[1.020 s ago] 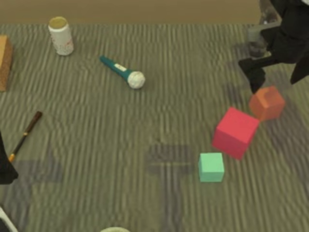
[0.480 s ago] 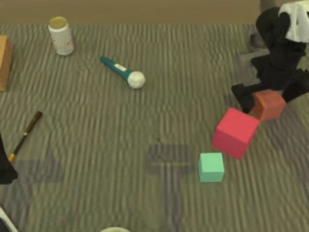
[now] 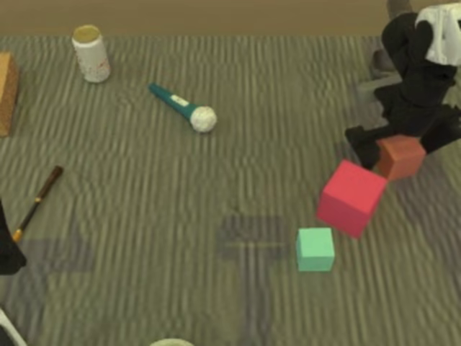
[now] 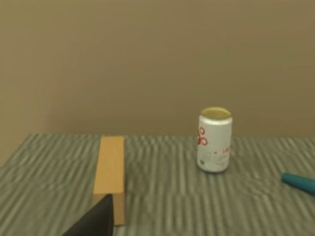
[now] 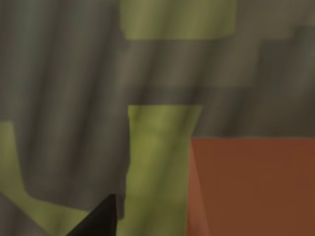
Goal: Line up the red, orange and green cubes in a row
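Right gripper [image 3: 400,144]: spread around the orange cube [image 3: 400,156], upper right of frame.
Risk: red cube [image 3: 351,197] touching, easily nudged.
Left gripper: parked lower left, fingers unreadable.

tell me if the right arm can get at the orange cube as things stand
Probably yes: the right gripper is already low over the orange cube, fingers straddling it. The red cube sits close beside, so one finger has little room.
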`<state>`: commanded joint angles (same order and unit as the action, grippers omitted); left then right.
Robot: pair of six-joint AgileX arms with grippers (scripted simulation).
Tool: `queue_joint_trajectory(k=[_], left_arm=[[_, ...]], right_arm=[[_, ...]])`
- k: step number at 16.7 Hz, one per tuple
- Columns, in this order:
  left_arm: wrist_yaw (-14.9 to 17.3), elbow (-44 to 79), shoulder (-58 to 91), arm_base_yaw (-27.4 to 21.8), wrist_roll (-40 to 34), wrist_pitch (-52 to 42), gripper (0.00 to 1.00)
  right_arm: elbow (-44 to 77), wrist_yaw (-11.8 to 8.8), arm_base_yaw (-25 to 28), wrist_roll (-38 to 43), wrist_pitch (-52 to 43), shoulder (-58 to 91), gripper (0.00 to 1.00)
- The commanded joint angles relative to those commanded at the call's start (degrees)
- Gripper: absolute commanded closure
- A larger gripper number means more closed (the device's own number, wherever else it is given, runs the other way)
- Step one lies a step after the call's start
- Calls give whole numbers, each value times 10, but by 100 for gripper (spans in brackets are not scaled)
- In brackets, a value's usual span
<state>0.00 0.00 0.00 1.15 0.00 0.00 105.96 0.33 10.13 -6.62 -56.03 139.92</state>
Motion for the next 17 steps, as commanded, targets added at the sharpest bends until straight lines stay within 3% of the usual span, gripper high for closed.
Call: queue_joint_trajectory(k=[10, 17], left_arm=[[0, 0, 0, 0, 0, 0, 0], [0, 0, 0, 0, 0, 0, 0]], right_arm=[[0, 0, 0, 0, 0, 0, 98], [0, 0, 0, 0, 0, 0, 100]])
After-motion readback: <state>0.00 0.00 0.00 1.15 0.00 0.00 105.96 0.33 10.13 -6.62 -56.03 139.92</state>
